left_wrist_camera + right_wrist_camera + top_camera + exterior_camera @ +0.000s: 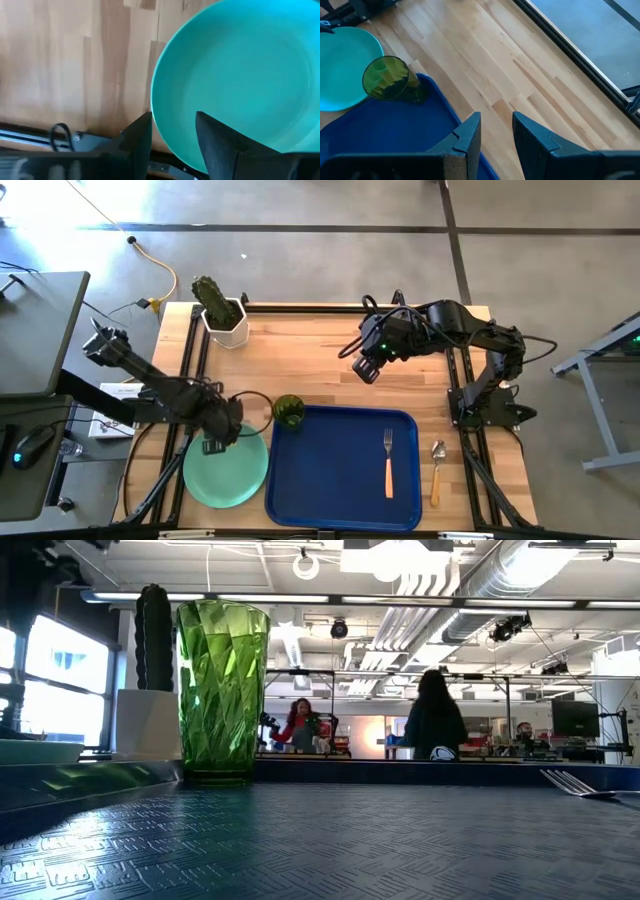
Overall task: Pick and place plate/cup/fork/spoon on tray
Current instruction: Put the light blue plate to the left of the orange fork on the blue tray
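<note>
The mint-green plate (228,472) lies flat on the table, left of the dark blue tray (340,480). My left gripper (222,432) is open at the plate's far edge. In the left wrist view (172,135) one finger stands outside the rim (154,107) and one over the plate's inside. I cannot see that either touches it. The olive-green cup (288,410) stands upright on its base in the tray's far left corner. The fork (388,463) lies on the tray. The spoon (437,472) lies on the table right of the tray. My right gripper (365,368) is open and empty above the table's far middle.
A cactus in a white pot (222,312) stands at the table's far left corner. Bare wood (300,355) lies between it and my right gripper. People show in the room behind, in the low view (435,720).
</note>
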`<action>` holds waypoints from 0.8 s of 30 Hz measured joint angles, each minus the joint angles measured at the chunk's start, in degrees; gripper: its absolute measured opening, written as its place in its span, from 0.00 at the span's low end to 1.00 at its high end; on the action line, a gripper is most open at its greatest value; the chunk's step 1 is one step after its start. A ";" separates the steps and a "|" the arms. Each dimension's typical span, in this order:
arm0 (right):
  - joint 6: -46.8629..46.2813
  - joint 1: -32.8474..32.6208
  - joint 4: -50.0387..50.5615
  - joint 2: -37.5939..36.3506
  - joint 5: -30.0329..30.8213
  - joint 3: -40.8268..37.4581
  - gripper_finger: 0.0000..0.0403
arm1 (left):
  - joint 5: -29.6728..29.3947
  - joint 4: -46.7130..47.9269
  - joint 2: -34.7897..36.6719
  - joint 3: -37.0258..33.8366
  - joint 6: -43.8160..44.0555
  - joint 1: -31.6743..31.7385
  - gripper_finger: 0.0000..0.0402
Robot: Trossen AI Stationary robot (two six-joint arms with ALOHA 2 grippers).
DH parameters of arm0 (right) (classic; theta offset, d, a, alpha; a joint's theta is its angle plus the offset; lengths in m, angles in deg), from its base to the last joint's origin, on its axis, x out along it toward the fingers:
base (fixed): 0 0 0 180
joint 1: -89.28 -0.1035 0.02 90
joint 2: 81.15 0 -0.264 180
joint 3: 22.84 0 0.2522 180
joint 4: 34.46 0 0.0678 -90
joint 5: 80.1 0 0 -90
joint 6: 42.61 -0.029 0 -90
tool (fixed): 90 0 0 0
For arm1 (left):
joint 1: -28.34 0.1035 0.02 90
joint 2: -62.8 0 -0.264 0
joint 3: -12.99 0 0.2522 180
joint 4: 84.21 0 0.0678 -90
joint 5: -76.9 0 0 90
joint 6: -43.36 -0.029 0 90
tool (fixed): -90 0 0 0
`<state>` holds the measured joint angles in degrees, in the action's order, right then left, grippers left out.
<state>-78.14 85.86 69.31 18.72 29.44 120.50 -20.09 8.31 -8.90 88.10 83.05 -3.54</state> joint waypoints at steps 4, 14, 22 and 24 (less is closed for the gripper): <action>0.00 0.00 0.00 0.00 -0.08 0.00 0.26 | 1.18 -4.93 1.85 -4.75 2.45 -1.65 0.34; 0.00 0.00 -0.46 0.02 -0.06 0.00 0.26 | 0.48 -16.59 5.96 -14.57 3.34 -2.23 0.34; -0.44 0.00 -0.74 0.02 0.06 0.00 0.26 | 0.13 -19.08 5.98 -18.82 1.20 -2.23 0.34; -0.49 0.00 -0.74 0.02 0.52 0.00 0.26 | -0.25 -19.20 5.99 -19.39 1.22 -1.95 0.34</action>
<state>-78.63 85.86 68.57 18.74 29.95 120.50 -20.34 -10.90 -2.90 68.71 84.27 -5.49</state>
